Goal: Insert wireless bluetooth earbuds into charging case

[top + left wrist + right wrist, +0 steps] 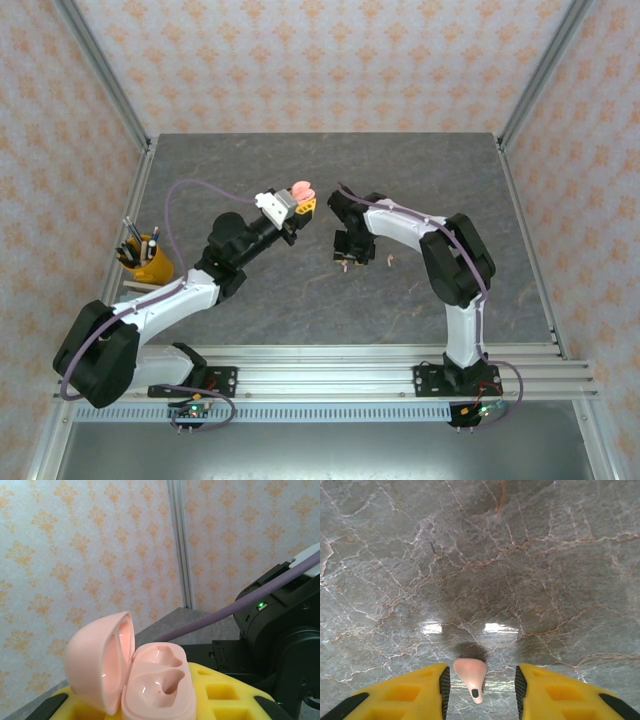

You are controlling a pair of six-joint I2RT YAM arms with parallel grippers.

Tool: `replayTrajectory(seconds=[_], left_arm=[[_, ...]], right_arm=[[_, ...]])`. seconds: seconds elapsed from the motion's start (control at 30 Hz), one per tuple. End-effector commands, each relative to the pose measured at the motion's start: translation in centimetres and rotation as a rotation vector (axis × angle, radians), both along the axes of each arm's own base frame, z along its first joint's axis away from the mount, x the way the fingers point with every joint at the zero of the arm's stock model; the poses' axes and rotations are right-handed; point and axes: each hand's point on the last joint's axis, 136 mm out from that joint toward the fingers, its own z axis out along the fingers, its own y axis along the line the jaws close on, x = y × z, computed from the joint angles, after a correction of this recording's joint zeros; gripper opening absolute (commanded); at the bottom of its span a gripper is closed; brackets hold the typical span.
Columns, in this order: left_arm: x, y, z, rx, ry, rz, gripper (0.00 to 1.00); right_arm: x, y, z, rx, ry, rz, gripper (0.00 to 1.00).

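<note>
**A:** What stands at the far left?

**B:** A yellow cup (150, 262) with pens. It is on the worktop (300, 300), well apart from the rest.

**A:** And the left jaws?

**B:** They are raised above the worktop and closed on a pink case (155, 685). Its lid (97, 665) is open and tilted to the left. Both hollows inside are empty.

**A:** Then the right jaws?

**B:** They hang low over the worktop, wide open, and hold nothing. A pink earbud (471, 674) lies on the stone between the two yellow fingers (405, 697). It touches neither of them.

**A:** Where is it, seen from above?

**B:** Near the middle of the worktop, just below the right jaws, to the right of the case.
</note>
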Motion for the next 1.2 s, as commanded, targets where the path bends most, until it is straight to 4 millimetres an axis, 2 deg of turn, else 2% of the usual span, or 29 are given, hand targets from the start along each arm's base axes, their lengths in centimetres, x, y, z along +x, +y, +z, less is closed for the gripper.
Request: replayTrajectory(seconds=[0.0, 0.4, 0.77, 1.17], left_arm=[[0.3, 0.2, 2.8, -0.06, -0.064, 0.02, 0.0], [0.4, 0.8, 3.1, -0.086, -0.065, 0.039, 0.0], [0.4, 1.1, 3.1, -0.089, -0.065, 0.046, 0.0], [0.5, 1.2, 3.2, -0.091, -0.059, 0.045, 0.0]], right_arm=[[0.3, -0.3, 0.0, -0.032, -0.005, 0.012, 0.4], [0.0, 0.8, -0.7, -0.095, -0.005, 0.065, 0.37], [-0.3, 0.4, -1.4, -0.141, 0.009, 0.074, 0.35], [-1.2, 0.6, -1.2, -0.109, 0.022, 0.152, 0.34]])
